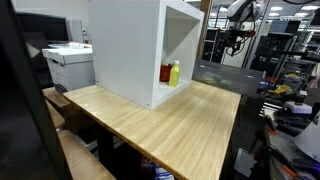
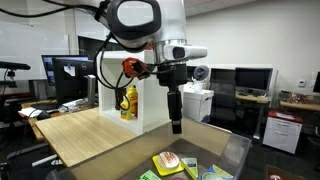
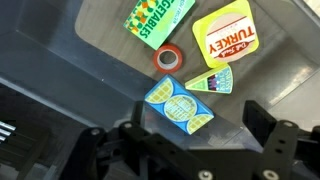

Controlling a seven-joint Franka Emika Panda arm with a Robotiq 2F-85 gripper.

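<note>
The gripper (image 2: 176, 127), jaws spread wide, is hovering above a blue box (image 3: 180, 106) near a yellow turkey pack (image 3: 225, 36) in a dark bin (image 3: 85, 55).

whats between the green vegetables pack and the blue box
A small roll of red tape lies between the vegetables pack and the blue box, in the wrist view.

Pincer (image 2: 176, 128) above packets (image 2: 168, 161) lying in bin (image 3: 95, 70)
</note>
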